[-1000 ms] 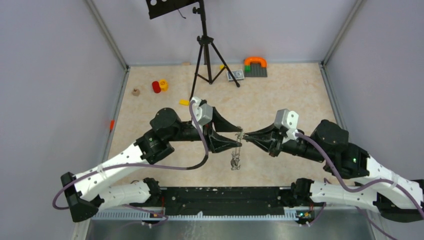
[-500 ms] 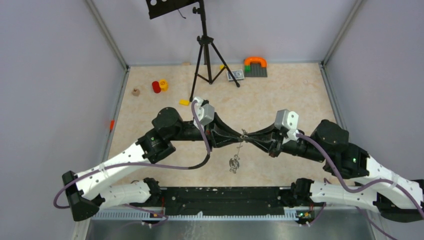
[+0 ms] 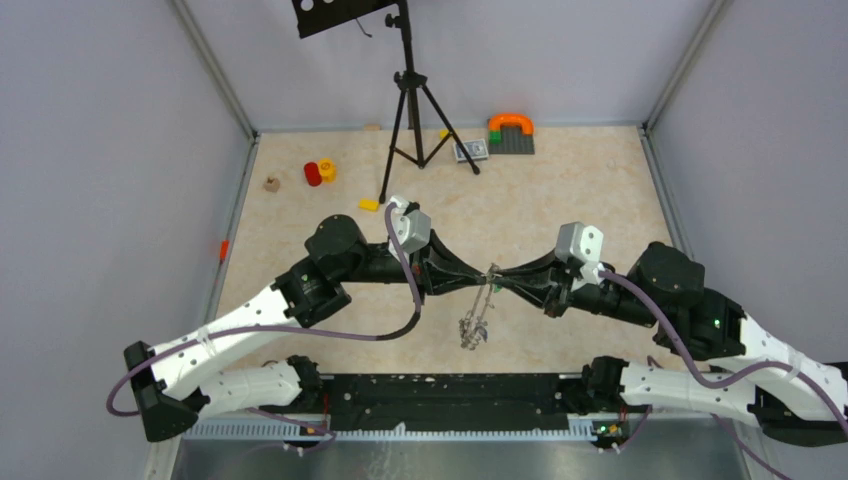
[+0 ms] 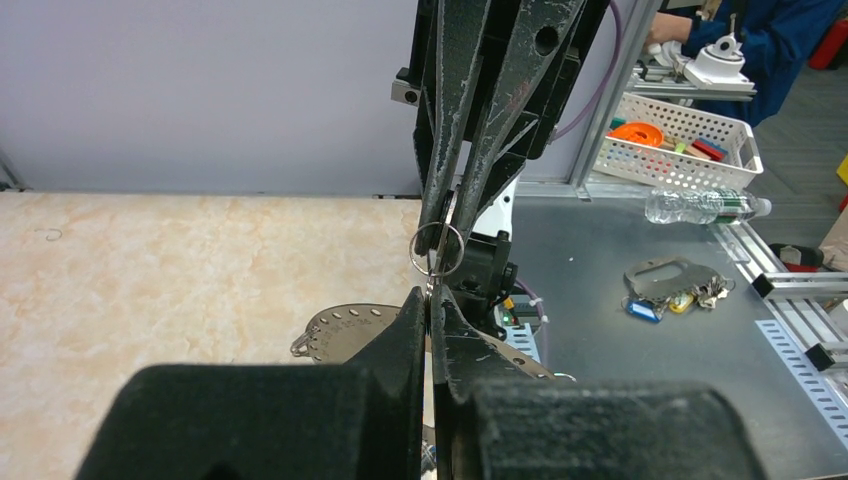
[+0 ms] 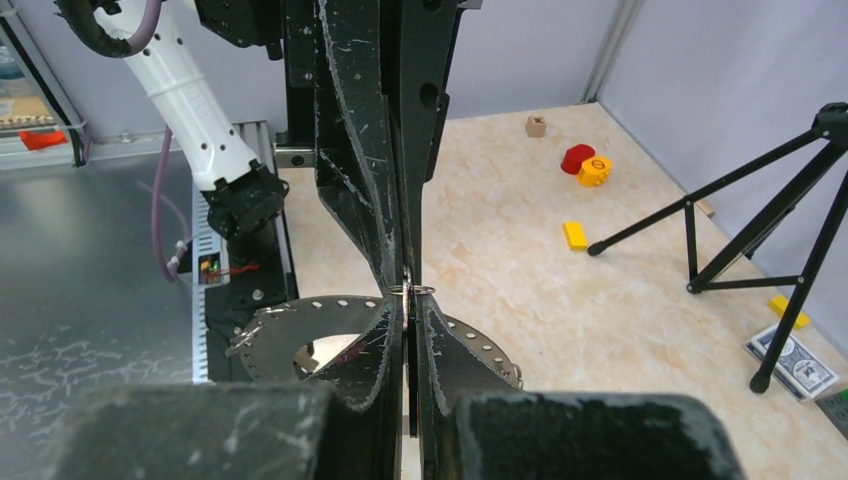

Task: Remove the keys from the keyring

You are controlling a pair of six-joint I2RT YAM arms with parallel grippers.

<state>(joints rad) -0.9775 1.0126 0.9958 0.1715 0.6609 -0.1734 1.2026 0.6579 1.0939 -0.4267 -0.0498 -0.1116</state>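
The left end effector [image 3: 482,279] and right end effector [image 3: 500,281] clamp tip to tip on a small wire ring [image 4: 436,250]; the keyring [image 5: 300,335] and keys [image 3: 470,335] dangle beneath, probably stiff, light and slippery, best pinched edgewise.

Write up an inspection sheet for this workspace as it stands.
Surface: beige marbled table, walled on three sides.
Job's things: big perforated ring and keys hang below the grippers; a small wire loop sits pinched between them.
Clutter: tripod, red block, yellow block, cards, orange arch.
Grippers: left gripper and right gripper shut, tip to tip on the loop.
Cables: left purple cable sags in a loop; right purple cable hugs its arm.
Surroundings: steel bench with basket, bottle, spare keys.
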